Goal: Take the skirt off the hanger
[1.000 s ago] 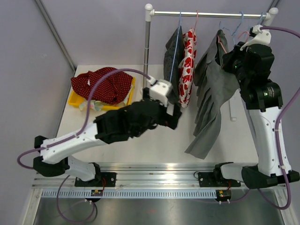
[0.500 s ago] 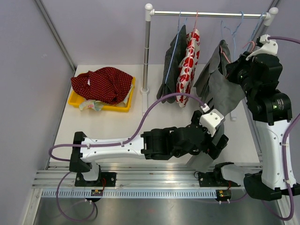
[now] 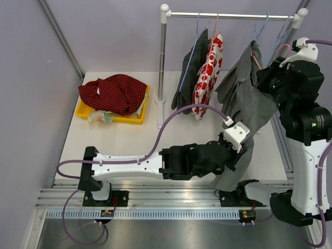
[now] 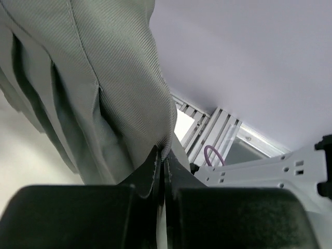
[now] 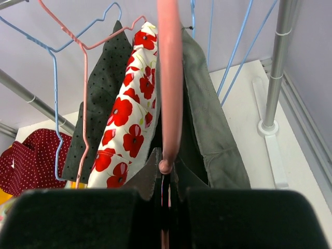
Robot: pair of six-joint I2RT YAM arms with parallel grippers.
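**Grey skirt held at both ends, below the right end of the clothes rail**

Everything is logged against the clothes rail (image 3: 228,15), which is running across the back of the table (image 3: 129,140).

- The grey skirt (image 3: 249,104) is hanging under the rail's right end and draping down and forward, away from the rail, toward the near table edge. Its pleats are showing clearly in the left wrist view (image 4: 104,78).
- The left gripper (image 4: 162,158) is reaching in well below and in front of the rail. Its fingers are pressing together on a low fold of the skirt, with cloth pinched right at the tips.
- The right gripper (image 5: 166,174) is sitting high, just under the rail's right end. Its fingers are closing tight around the neck of the pink hanger (image 5: 170,78), just below its hook, which is rising straight up out of that view. The skirt's waist is lying against this hanger (image 5: 207,119).
- I cannot tell whether the hanger's hook is on the rail.
- Toward the rail's middle, a poppy-print garment (image 3: 207,67) is hanging just left of the skirt. A dark dotted garment (image 3: 192,72) is hanging beside it on a blue hanger (image 5: 55,104).
- Left of the rail's upright, a yellow tray (image 3: 85,111) is resting on the table, holding a red dotted cloth (image 3: 114,93).
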